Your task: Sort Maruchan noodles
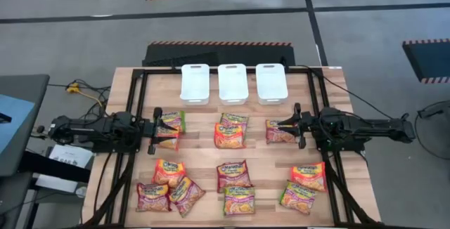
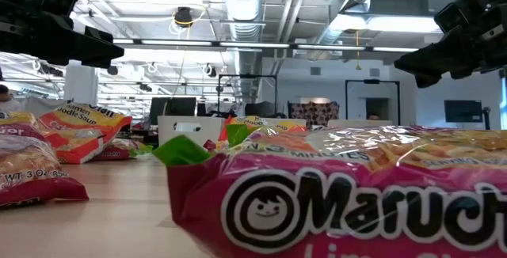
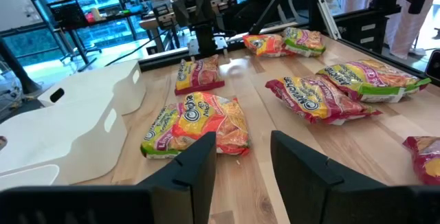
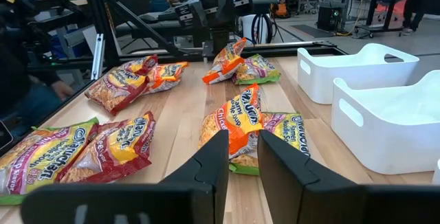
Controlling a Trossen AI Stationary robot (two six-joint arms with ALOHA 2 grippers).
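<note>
Task status: we judge sorting not yet begun. The three white bins [image 1: 195,83], [image 1: 232,82], [image 1: 271,82] at the far edge of the table [image 1: 204,155] show nothing inside from above, and every Maruchan noodles packet lies on the wood.

Left gripper [image 1: 156,131]: we see its fingers [image 3: 196,165] apart with nothing between them. Two packets [image 1: 169,122], [image 1: 167,141] lie just beyond the fingertips, one overlapping the other. Nearer the front edge, below this arm, sits a cluster of three [image 1: 169,172], [image 1: 152,197], [image 1: 186,194].

Centre, between the two grippers: a stacked pair [image 1: 230,132], then two single packets [image 1: 234,175], [image 1: 239,200] toward the front.

Right gripper [image 1: 297,125]: fingers [image 4: 206,162] apart, empty. One packet [image 1: 280,132] lies directly at the fingertips; we cannot tell whether they touch it. Two more [image 1: 309,175], [image 1: 297,197] lie toward the front edge.

Materials: the packets are flat, rectangular, glossy film pouches, crinkled and slightly pillowed, with orange-yellow faces and green, pink or orange trim. We expect the film to be slippery and to crumple under grip. The bins are rigid, smooth plastic with rounded corners and cut-out handles. The table is bare wooden planking inside a black metal frame.
</note>
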